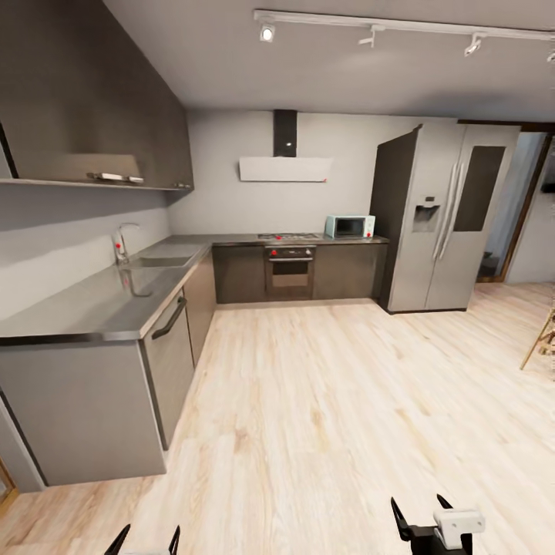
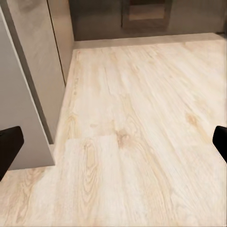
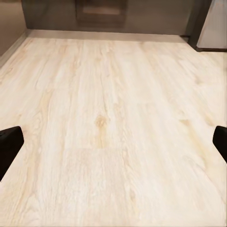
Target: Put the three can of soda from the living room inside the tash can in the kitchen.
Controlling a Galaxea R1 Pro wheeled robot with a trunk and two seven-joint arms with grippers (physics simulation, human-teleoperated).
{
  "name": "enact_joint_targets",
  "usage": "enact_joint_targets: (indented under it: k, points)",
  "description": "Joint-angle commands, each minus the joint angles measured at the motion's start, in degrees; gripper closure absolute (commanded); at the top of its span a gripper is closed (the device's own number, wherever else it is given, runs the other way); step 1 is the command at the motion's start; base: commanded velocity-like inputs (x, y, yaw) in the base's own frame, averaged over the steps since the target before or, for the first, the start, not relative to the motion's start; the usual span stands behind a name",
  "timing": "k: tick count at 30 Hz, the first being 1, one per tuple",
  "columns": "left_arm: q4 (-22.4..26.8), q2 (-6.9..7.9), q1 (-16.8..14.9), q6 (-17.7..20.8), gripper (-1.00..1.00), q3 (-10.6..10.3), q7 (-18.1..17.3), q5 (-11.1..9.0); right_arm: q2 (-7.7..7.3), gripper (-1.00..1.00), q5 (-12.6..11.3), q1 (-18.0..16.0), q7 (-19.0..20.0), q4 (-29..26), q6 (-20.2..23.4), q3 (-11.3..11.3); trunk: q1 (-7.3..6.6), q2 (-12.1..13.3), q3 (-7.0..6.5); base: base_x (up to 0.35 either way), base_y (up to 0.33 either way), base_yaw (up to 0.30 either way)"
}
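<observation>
Facing grey-cabinet kitchen (image 1: 293, 270) across pale wood plank floor (image 1: 331, 401); dark L-shaped counter (image 1: 116, 297) at 10 o'clock. Left end effector (image 1: 146, 539) and right end effector (image 1: 422, 518) both spread wide, empty. Soda cans, bin unseen here. Judged: travel step; next calls for locating cans in living room.

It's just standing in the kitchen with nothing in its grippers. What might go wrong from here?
Two risks, I think. The cabinet end stands close on the robot's left, so a turn that way might clip it with the left gripper. And both that and the right gripper are open with only wood floor between their fingers, so the soda cans likely remain to be fetched.
</observation>
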State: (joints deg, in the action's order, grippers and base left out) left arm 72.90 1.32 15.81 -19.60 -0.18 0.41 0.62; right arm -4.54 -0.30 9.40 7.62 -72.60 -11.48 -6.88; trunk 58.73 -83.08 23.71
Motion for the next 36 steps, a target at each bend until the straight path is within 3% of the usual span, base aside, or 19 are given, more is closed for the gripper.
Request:
enact_joint_targets:
  k: [1, 8, 14, 21, 36]
  points:
    - [0.0, 0.00, 0.0, 0.0, -1.00, 0.0, 0.0, 0.0, -0.01, -1.00, 0.0, 0.0, 0.0, 0.0, 0.0, 0.0, 0.00, 0.0, 0.01, 0.000, -0.284, -0.051]
    - [-0.1, 0.00, 0.0, 0.0, -1.00, 0.0, 0.0, 0.0, -0.04, -1.00, -1.0, 0.0, 0.1, 0.0, 0.0, -0.1, 0.00, 0.0, 0.25, 0.000, -0.221, -0.137]
    - [-0.2, 0.00, 0.0, -0.1, -1.00, 0.0, 0.0, -0.1, -0.16, -1.00, -3.5, 0.0, 0.1, 0.0, 0.1, -0.1, 0.00, 0.0, 0.55, 0.000, -0.055, -0.189]
    - [-1.3, 0.01, -0.1, 0.0, -1.00, 0.1, -0.4, 0.0, -0.23, -1.00, -4.2, 0.0, 0.1, 0.0, 0.1, -0.2, 0.00, 0.0, 0.92, 0.020, -0.010, -0.197]
    - [-1.8, 0.17, -0.3, 0.0, -1.00, -0.1, -0.6, 0.2, -0.21, -1.00, -4.4, 0.0, 0.1, 0.4, 0.1, -0.2, 0.00, 0.0, 1.60, 0.271, -0.001, -0.208]
